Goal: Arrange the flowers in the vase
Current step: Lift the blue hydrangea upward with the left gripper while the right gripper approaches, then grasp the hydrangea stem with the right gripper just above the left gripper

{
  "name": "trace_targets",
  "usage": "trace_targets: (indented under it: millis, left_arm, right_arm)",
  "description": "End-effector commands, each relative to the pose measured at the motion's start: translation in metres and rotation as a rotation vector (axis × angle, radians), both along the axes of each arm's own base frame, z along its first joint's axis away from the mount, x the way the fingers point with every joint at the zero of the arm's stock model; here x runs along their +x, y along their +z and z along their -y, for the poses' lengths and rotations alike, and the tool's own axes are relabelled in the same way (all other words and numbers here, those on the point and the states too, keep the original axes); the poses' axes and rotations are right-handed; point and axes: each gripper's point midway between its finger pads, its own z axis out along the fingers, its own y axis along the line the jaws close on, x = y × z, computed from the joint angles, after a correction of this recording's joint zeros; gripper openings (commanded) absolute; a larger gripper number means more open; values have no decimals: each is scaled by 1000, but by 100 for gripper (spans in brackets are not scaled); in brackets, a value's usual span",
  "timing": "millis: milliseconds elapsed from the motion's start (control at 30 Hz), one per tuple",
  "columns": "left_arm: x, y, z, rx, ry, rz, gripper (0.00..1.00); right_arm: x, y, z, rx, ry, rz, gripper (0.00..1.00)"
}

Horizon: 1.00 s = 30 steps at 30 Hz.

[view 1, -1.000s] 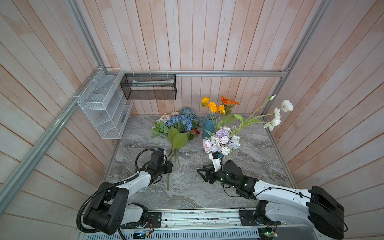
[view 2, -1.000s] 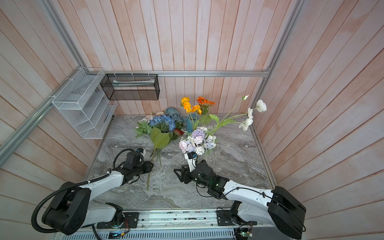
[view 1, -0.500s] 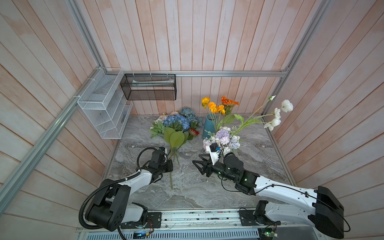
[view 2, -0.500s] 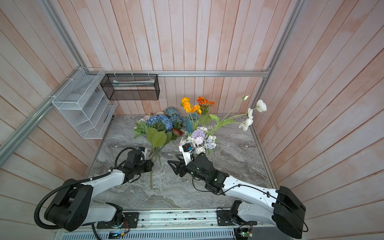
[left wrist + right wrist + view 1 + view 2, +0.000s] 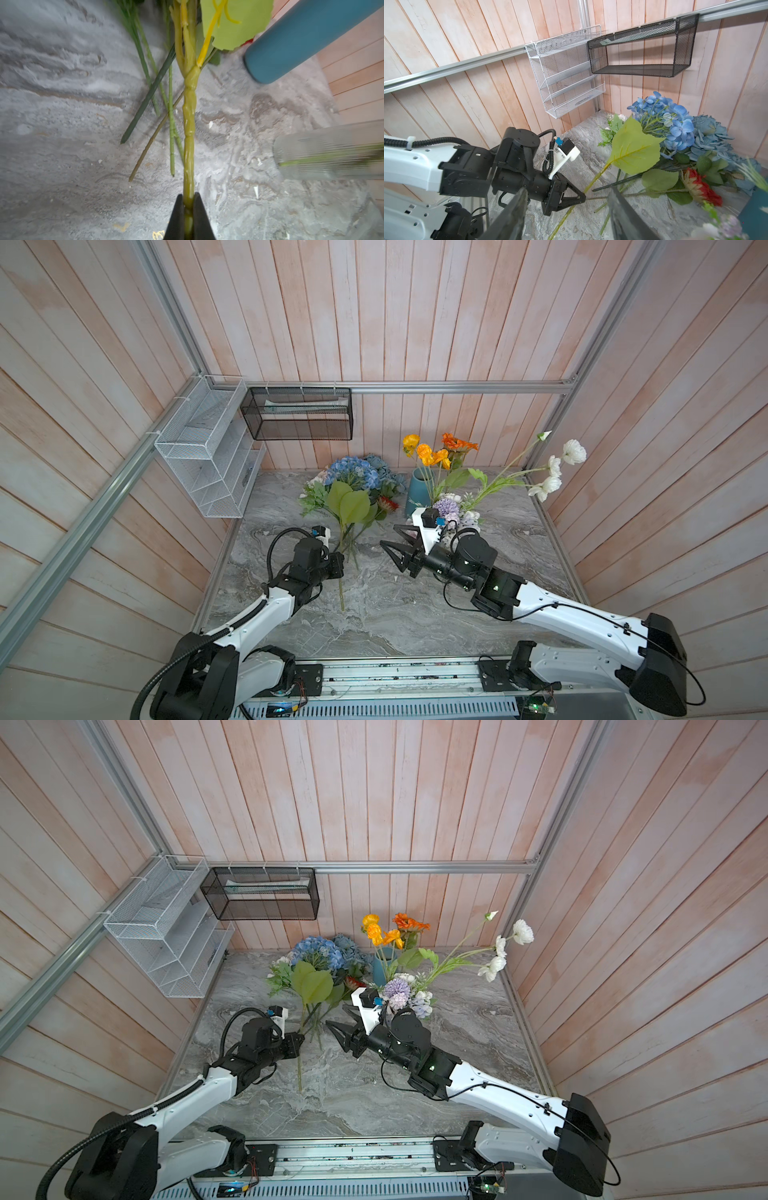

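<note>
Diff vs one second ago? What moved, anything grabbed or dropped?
The left end effector closed on the blue hydrangea's stem. The right end effector, open and empty throughout, moved mostly upward. Unchanged: teal vase, the orange flowers in it, and the lilac bunch.

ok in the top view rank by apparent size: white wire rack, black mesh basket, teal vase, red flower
1. white wire rack
2. black mesh basket
3. teal vase
4. red flower
Rack and basket hang higher, likely nearer the camera.
</note>
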Motion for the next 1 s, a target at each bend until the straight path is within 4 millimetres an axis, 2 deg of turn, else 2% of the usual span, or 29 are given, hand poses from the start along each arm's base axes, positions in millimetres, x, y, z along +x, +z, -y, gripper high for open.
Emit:
trace_targets:
  millis: [0, 133, 300, 467, 633, 733, 833, 967]
  left_arm:
    - [-1, 27, -2, -58, 31, 93, 0]
    - [-10, 53, 1, -182, 43, 166, 0]
    - [-19, 85, 12, -224, 5, 257, 0]
    - [-28, 129, 21, -273, -11, 401, 0]
    - [-39, 185, 23, -304, -43, 613, 0]
    - [-41, 210, 25, -279, -76, 700, 0]
    - [-45, 233, 35, -263, -150, 770, 0]
    - [-53, 254, 45, -260, -232, 842, 0]
  right_arm:
    - [0, 23, 0, 26, -11, 71, 61]
    - [2, 32, 0, 36, -19, 97, 62]
    - [2, 39, 2, 53, -29, 129, 61]
    - [2, 47, -1, 63, -19, 136, 61]
    - [-1, 58, -18, 70, 54, 91, 60]
    - [-5, 60, -32, 75, 117, 72, 59]
    - [-8, 65, -43, 88, 170, 58, 58]
    - [-13, 75, -55, 113, 235, 58, 57]
